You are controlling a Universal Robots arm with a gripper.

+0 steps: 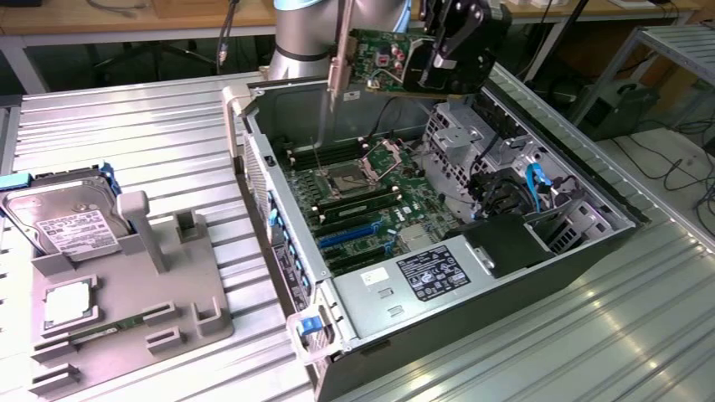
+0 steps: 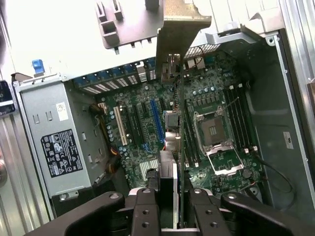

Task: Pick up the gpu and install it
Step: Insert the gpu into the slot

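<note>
The gpu [image 1: 374, 52] hangs in the air above the far end of the open computer case [image 1: 581, 251]. It is a green card with a long silver end bracket [image 1: 335, 84] pointing down toward the motherboard [image 1: 369, 197]. My gripper [image 1: 438, 60] is shut on the card's fan side. In the wrist view the gpu [image 2: 181, 142] runs edge-on out from between my fingers [image 2: 147, 211], its bracket [image 2: 179, 29] at the far end. The card hovers over the motherboard [image 2: 206, 98], beside the blue slot [image 2: 157, 120] and apart from it.
The case lies on its side on a ribbed metal table [image 1: 134, 142]. Inside it are the power supply [image 1: 430, 272], the open CPU socket [image 1: 341, 180] and a drive cage [image 1: 470, 134]. A grey fixture [image 1: 146, 293] at the exterior view's left holds a hard drive [image 1: 62, 218] and a memory stick [image 1: 106, 331].
</note>
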